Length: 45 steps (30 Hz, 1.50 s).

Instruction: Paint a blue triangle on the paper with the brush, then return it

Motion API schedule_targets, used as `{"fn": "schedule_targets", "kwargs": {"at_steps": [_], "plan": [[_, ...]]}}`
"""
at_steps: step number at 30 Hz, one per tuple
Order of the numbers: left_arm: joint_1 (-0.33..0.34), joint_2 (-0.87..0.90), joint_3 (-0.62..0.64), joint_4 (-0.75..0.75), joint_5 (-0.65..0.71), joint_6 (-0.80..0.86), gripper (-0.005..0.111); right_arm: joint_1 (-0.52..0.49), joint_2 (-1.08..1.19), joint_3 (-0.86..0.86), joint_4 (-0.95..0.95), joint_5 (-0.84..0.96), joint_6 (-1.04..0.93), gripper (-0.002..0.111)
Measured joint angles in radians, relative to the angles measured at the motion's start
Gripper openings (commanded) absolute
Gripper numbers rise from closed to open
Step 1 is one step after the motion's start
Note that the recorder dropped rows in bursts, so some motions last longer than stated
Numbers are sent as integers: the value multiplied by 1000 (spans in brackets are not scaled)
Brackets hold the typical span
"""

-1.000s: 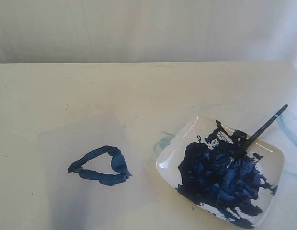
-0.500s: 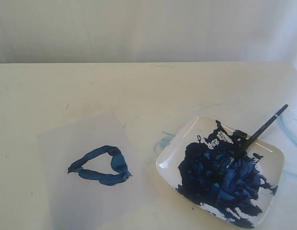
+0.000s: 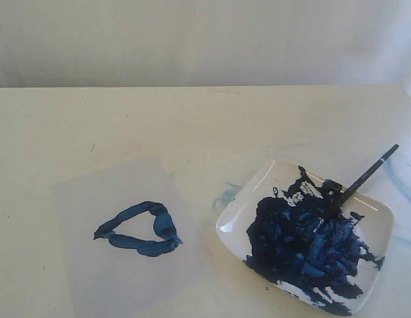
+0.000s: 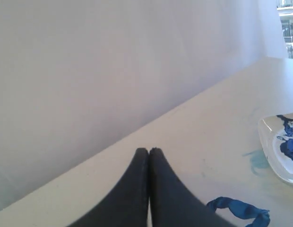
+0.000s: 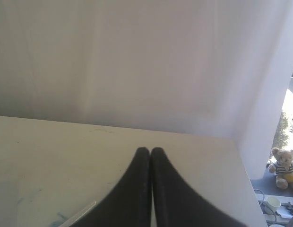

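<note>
White dish (image 3: 236, 221) on cream tabletop (image 3: 192, 119)

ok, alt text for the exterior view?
A thick blue triangle is painted on the paper at left on the cream table. At right, the brush leans tip-down in a white dish smeared with dark-blue paint.
</note>
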Motion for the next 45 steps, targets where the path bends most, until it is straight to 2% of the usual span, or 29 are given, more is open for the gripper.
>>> {"fn": "schedule_targets", "kwargs": {"at_steps": [5, 14, 29, 32, 35, 37, 42, 45], "plan": [[2, -83, 0, 0, 2, 0, 0, 0, 0, 0, 0, 0, 0, 0], [50, -86, 0, -2, 8, 0, 0, 0, 0, 0, 0, 2, 0, 0], [54, -86, 4, -2, 8, -2, 0, 0, 0, 0, 0, 5, 0, 0], [54, -86, 65, 104, 0, -177, 0, 0, 0, 0, 0, 7, 0, 0], [54, -86, 202, 348, -87, -582, 0, 0, 0, 0, 0, 7, -2, 0], [54, -86, 287, 464, -152, -760, 0, 0, 0, 0, 0, 7, -2, 0], [54, -89, 458, 512, -213, -837, 0, 0, 0, 0, 0, 7, -2, 0], [54, -89, 472, 513, -199, -837, 0, 0, 0, 0, 0, 7, -2, 0]]}}
